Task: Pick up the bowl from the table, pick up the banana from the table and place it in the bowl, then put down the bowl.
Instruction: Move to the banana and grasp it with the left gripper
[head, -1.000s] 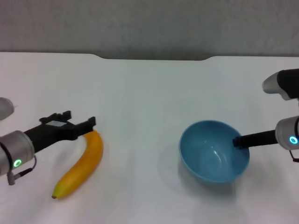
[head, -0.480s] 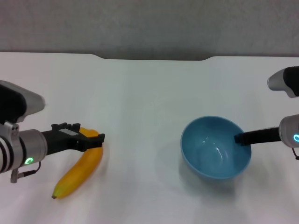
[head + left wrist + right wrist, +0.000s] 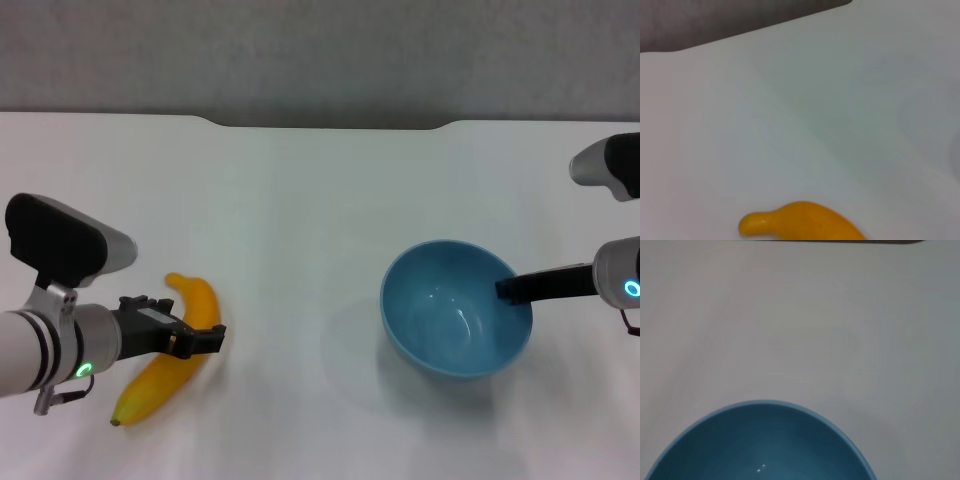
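1 bowl (image 3: 455, 310) (nothing inside) is grasped by the right end effector (image 3: 507, 289); the left is open and empty.

We see a plain grey, finely textured wall (image 3: 320, 55) beyond the table's far edge, and a dark gap (image 3: 325, 124) showing where that edge is notched. Soft, even light falls throughout.

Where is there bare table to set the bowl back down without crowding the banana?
The widest bare patch of the white tabletop lies between the curved yellow banana and the round light-blue bowl, running back to the notched far edge. It is crowded at the near left, where the left hand is over the banana. The right hand grips the bowl's rim.
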Robot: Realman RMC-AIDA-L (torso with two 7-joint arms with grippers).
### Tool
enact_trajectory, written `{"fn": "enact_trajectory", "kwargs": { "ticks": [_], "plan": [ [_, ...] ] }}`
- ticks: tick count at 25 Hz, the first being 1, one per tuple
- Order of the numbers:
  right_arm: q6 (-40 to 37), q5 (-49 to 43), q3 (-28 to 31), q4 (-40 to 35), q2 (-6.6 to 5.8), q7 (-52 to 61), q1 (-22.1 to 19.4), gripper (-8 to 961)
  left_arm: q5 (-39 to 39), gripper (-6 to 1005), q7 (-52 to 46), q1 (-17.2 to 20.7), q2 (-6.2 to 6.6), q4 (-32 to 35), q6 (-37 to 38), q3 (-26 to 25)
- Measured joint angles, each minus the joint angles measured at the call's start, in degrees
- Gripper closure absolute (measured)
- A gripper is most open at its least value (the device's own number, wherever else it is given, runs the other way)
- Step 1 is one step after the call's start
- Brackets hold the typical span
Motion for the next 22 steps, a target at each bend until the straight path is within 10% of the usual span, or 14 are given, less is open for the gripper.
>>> {"fn": "enact_trajectory", "kwargs": {
  "ticks": [22],
  "plan": [
    [0.3, 0.1, -2.0, -2.3, 0.10, 0.2, -0.1, 903, 0.6, 268, -1.2, -3.6, 0.00, 9.1, 4.9, 0.0]
  ]
}}
